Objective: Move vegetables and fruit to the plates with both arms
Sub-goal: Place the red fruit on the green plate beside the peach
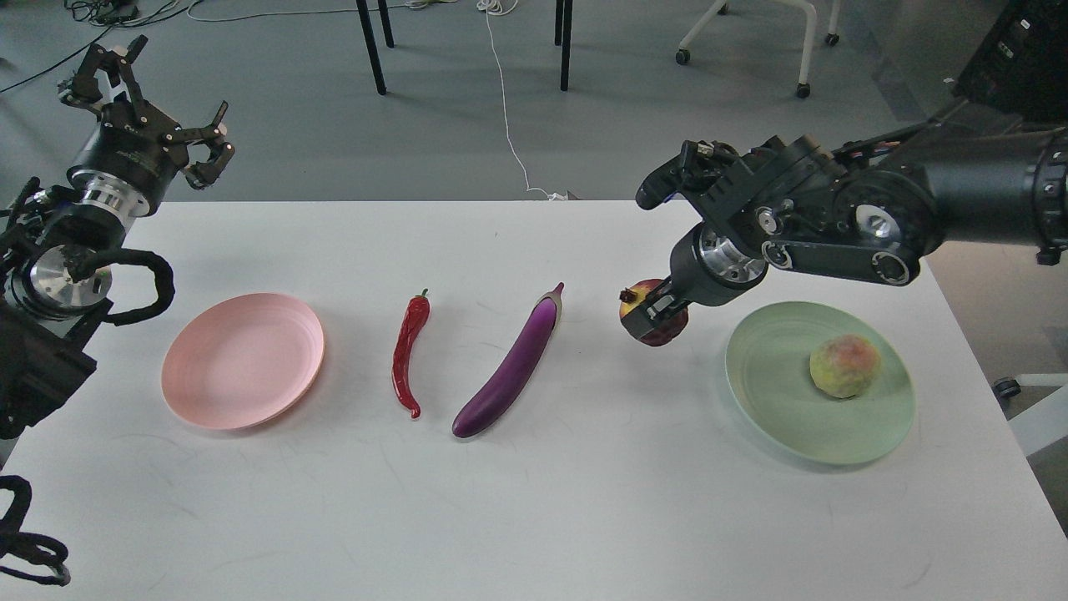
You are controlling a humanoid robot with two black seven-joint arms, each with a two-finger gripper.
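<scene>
Right claw [655,315]: clamped on the pomegranate [647,319] — the fingers are mostly hidden against the fruit, but it sits right between them, its crown tip poking out to the left.

Pomegranate: just left of the green plate [801,434] and not yet over its rim; whether it is lifted or resting on the surface cannot be told from this angle.

Green plate: already carries the yellow-green fruit [844,366], sitting right of centre — so the left half of the plate is bare and ready.

Left claw [163,117]: raised high beyond the far left corner of the surface, fingers spread wide, holding nothing.

Pink plate [242,361]: bare, on the left of the surface, well below and to the right of that idle claw.

Chili pepper [409,355]: lying lengthwise between the pink plate and the eggplant [513,363], untouched; the eggplant lies just beside it, slanted, stem cap pointing away.

Step in hand: fruit number two — the right arm looks to be carrying the pomegranate to the green plate.

Next move: it calls for a short carry rightward over the rim and a gentle release on the bare left half, clear of the fruit already there, since a round thing may roll. The vegetables then look like the left arm's job.
</scene>
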